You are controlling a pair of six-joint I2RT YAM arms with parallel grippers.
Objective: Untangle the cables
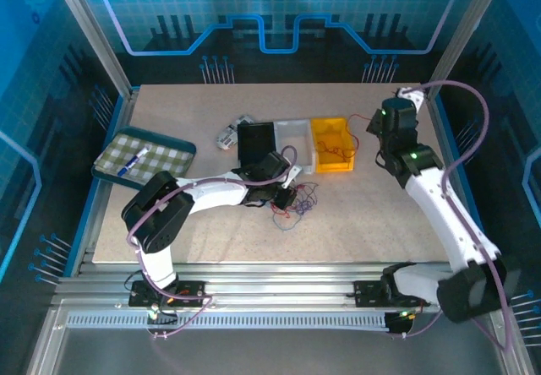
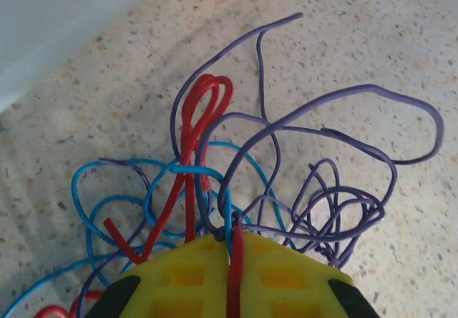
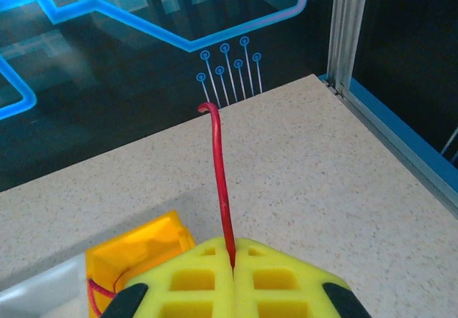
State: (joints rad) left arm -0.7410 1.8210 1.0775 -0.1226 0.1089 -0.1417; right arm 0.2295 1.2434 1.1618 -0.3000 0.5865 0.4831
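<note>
My left gripper [image 2: 232, 241] is clenched on a red strand [image 2: 234, 269] at the edge of the cables [image 2: 189, 132], a knot of red, blue and purple wires lying on the speckled table [image 1: 211, 240] just in front of the white bin [image 1: 255, 141]. My right gripper [image 3: 233, 250] is pinched tight on a single red wire [image 3: 220, 175] that stands up from its fingers, held above the table beside the yellow bin [image 3: 136, 250].

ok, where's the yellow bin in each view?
Top external: yellow bin right of centre, rightmost bin.
Right wrist: yellow bin lower left, beside the right gripper pinching a red cable.
Left wrist: aimed at the cables.
Shared landmark: white bin on its left.
</note>
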